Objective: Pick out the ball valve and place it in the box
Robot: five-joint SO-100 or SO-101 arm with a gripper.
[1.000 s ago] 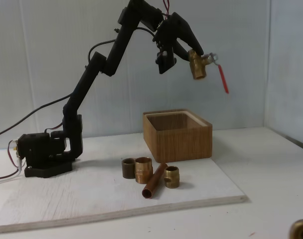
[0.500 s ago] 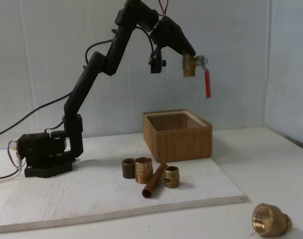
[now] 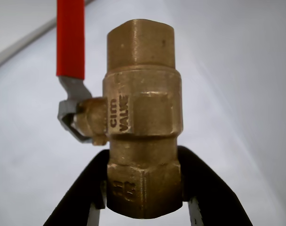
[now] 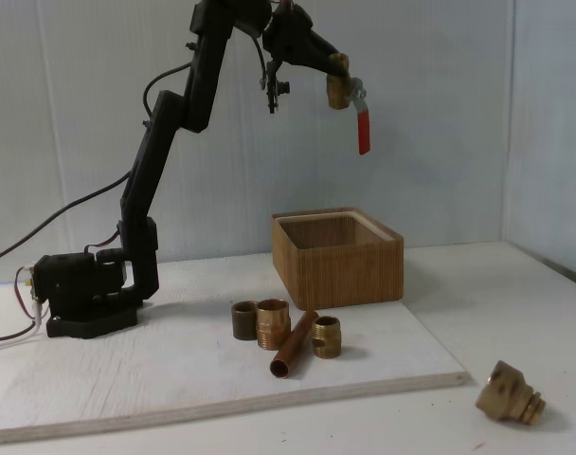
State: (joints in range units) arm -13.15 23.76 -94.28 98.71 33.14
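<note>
Ball valve, knobbly brass w/ thin red lever, clamped in black jaws high above ribbed wooden box

Red lever top cut off

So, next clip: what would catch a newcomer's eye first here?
The ball valve held high in the air by the gripper, its red lever hanging down, well above the wooden box in the fixed view. In the wrist view the valve looms large, clamped at its lower end between the black fingers. Next, a stepped brass fitting lying alone off the board, at the lower right.
</note>
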